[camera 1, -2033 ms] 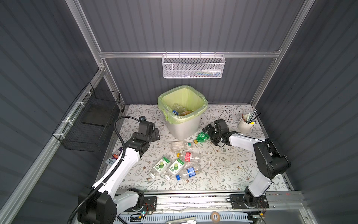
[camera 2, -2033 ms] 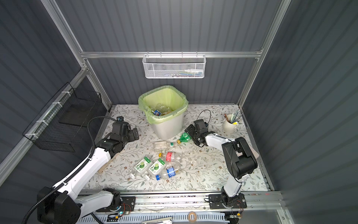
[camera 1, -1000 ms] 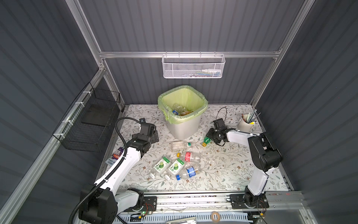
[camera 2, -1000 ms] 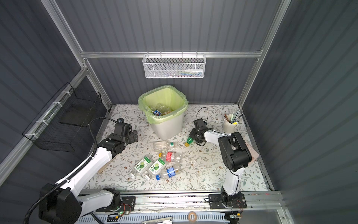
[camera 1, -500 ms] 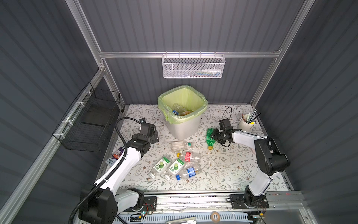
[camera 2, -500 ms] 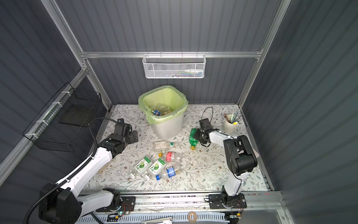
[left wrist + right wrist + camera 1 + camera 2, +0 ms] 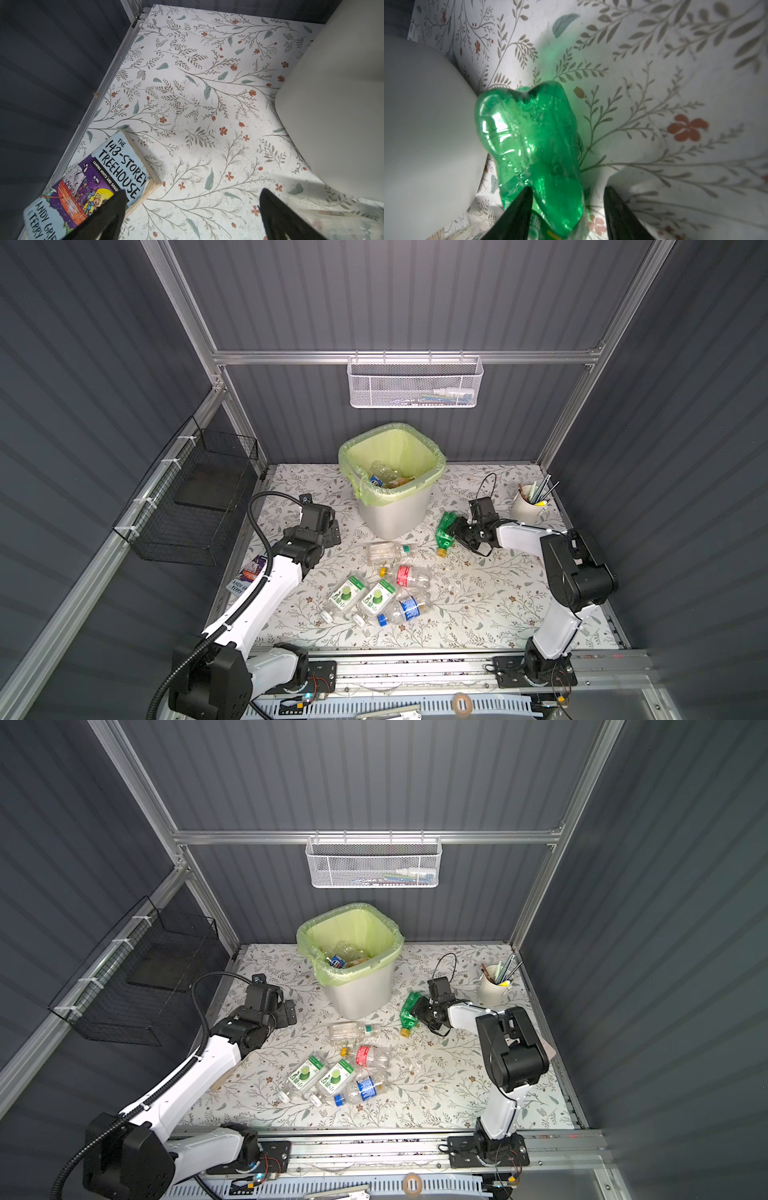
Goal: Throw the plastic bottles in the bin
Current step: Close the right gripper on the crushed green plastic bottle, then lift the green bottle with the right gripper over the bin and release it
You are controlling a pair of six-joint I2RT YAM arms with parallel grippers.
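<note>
Green bottle (image 7: pixel 445 529) lengthwise front-to-back, cap (image 7: pixel 441 552) frontward

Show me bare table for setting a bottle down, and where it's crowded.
Free: the front right, between the loose bottles and the right arm; the back left, between the bin and the side wall. Crowded: the middle in front of the bin, and around the green bottle.

Green bottle (image 7: pixel 533 141): glossy translucent plastic. Bin (image 7: pixel 392 514): smooth matt grey plastic. Bin bag (image 7: pixel 365 495): thin, crinkled translucent film. Far wall basket (image 7: pixel 415 385): white metal mesh. Book (image 7: pixel 93 176): glossy paper cover. Tabletop (image 7: pixel 197 93): matt, scuffed floral print.
</note>
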